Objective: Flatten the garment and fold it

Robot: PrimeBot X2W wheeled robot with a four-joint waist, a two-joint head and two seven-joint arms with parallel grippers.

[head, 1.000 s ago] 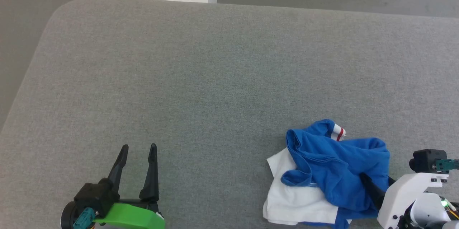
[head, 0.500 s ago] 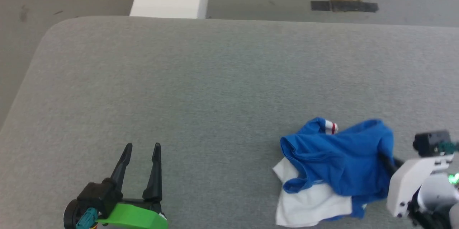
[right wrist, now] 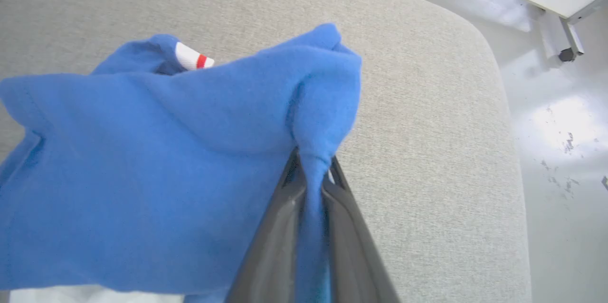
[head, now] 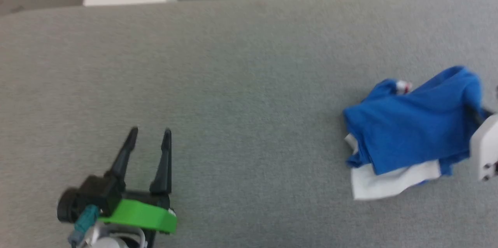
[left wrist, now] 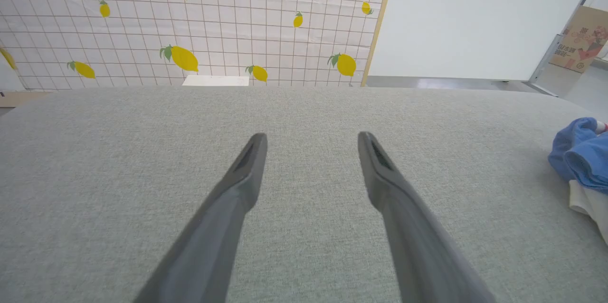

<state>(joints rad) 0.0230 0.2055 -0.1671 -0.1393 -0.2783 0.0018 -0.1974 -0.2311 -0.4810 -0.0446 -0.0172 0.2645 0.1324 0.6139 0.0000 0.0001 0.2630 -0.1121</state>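
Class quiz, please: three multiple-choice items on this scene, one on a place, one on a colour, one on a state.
1. Where on the grey fabric table is the royal-blue jersey garment? A. robot's right B. robot's left C. far middle
2. The stripe on its white cuff is: A. green B. red C. yellow
3. The right gripper holds its jaws: A. wide open B. shut, empty C. shut on the garment
Key: 1 A, it sits at the head view's right; 2 B, red shows in the right wrist view; 3 C, blue cloth is pinched between them.
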